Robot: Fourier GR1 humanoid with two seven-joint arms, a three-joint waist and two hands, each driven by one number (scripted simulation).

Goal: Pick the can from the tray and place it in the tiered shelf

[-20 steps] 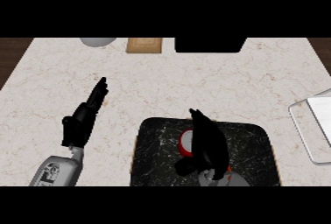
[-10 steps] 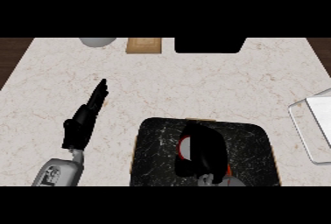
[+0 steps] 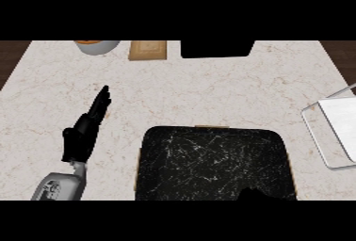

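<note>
On the left of the counter [image 3: 208, 80] the left hand [image 3: 87, 129] sat at rest, fingers straight and pressed together, holding nothing. At the far edge were a bowl [image 3: 97, 45], a small wooden board [image 3: 147, 50] and a black box [image 3: 217, 49]. Front and centre was the dark marbled tray [image 3: 208, 160]; couldn't see the can anywhere on it. Only a dark bit of the right hand [image 3: 259, 195] peeked in at the tray's near edge, so its fingers, can't tell. The white tiered shelf [image 3: 341, 129] stood at the right edge.

Bare counter [image 3: 208, 89] lies between tray [image 3: 208, 160] and tiered shelf [image 3: 337, 132].
</note>
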